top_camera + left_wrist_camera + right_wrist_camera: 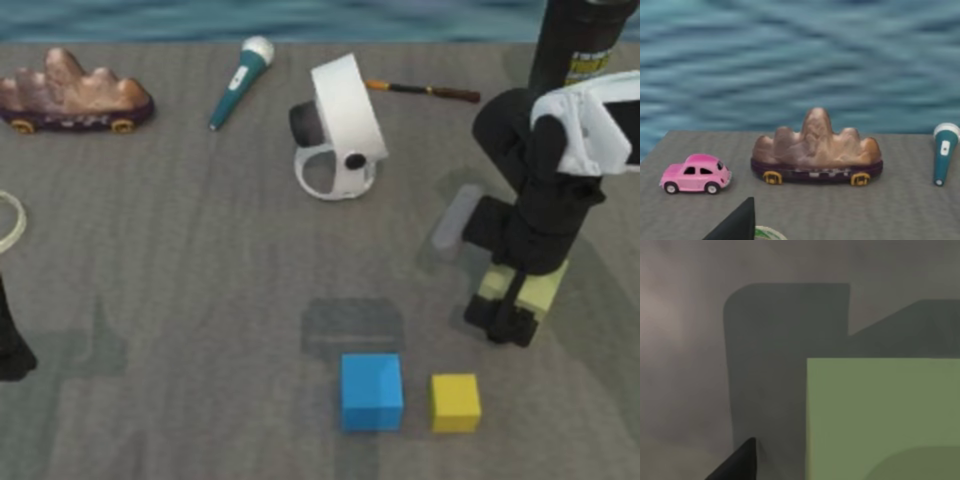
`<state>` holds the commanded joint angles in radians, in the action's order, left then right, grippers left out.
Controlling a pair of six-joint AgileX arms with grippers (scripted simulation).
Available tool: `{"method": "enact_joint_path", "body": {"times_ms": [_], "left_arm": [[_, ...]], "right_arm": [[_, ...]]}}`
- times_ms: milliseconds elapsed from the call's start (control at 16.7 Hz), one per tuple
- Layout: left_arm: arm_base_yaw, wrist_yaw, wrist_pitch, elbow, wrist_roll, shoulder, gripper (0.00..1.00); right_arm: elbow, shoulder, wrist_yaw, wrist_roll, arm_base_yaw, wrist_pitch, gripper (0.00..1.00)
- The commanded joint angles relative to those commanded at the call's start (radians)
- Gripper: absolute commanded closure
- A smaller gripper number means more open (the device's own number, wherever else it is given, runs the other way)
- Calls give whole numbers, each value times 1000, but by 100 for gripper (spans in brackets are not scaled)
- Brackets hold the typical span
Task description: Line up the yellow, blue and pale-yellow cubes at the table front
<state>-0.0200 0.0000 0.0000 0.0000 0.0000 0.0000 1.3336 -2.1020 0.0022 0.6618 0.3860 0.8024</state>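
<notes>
The right gripper [512,318] was lowered over the pale-yellow cube [540,290], its jaws still open, right of centre on the table [180,260], and in the right wrist view that cube [880,415] filled the near corner with its dark shadow spread across the grey weave beside it. Whether the cube was resting on the surface or just off it could not be told. Just left and nearer the front sat the yellow cube [455,402], and immediately left of that, close but not touching, the blue cube [371,391], the two sitting in a row along the front edge. Farther back stood a white desk fan [340,130], with a thin dark stick [425,91] behind it to the right and a teal microphone [240,82] to its left. At the far left lay a brown rock-shaped car [72,95], and the left wrist view showed a pink toy car [696,174] beside it. The left gripper [12,350] sat parked at the left edge, and whether its jaws were apart could not be told.
</notes>
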Motion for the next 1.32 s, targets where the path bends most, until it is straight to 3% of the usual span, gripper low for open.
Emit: {"method": "enact_joint_path", "body": {"times_ms": [780, 1320], "left_arm": [[0, 0, 0, 0, 0, 0, 0], [0, 0, 0, 0, 0, 0, 0]], "right_arm": [[0, 0, 0, 0, 0, 0, 98], [1, 11, -3, -4, -2, 8, 100]]}}
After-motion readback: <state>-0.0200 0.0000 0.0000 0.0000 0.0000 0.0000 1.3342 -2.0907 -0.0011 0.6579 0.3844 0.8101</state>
